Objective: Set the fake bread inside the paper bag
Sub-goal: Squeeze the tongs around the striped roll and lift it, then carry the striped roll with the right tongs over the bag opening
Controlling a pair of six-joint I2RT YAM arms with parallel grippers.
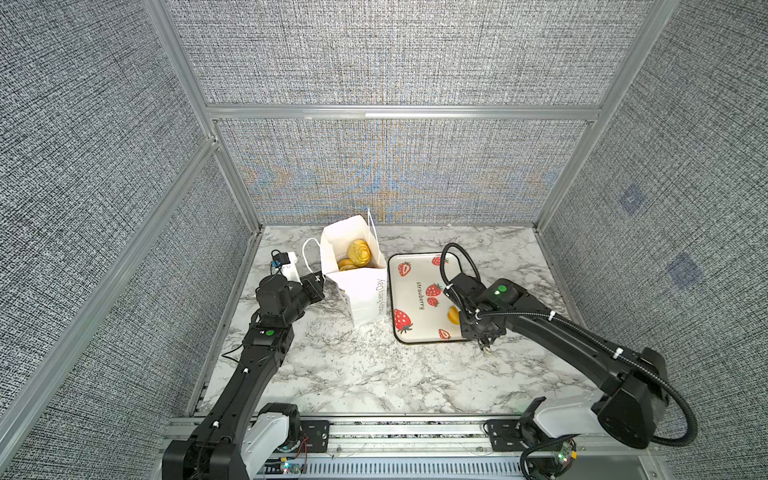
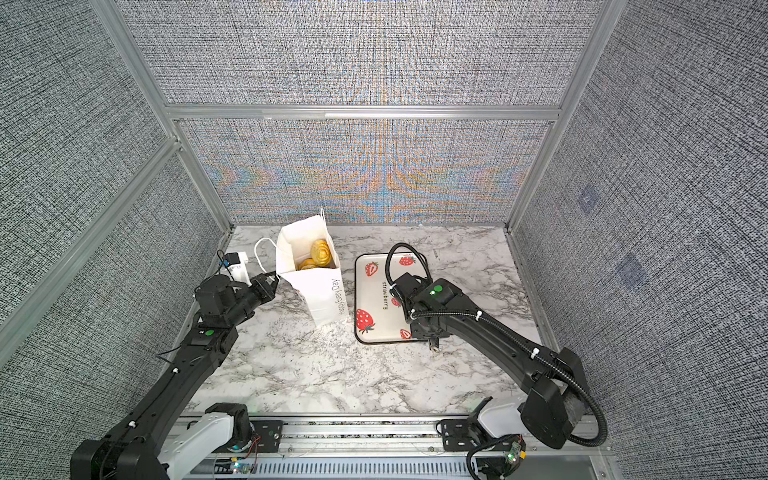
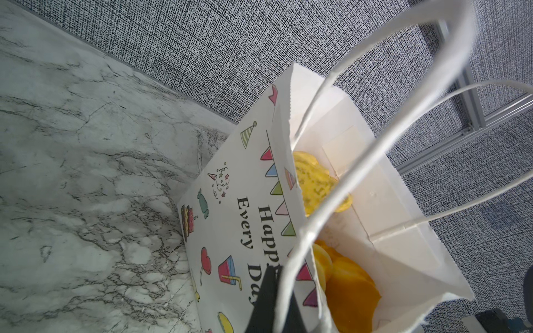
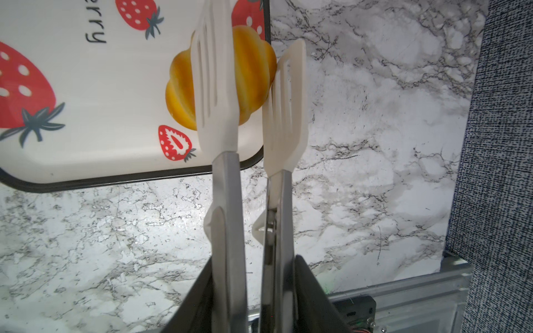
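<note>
Top views: paper bag (image 1: 365, 300) upright

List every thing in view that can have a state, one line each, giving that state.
Bag: upright, open, handle pinched.
Bread: several pieces inside bag.
Tray: lying flat, holds one croissant.
Croissant: on tray, between the heads of the tongs.
Tongs: heads apart, handles gripped.
Left gripper: shut on bag.
Right gripper: shut on tongs.
</note>
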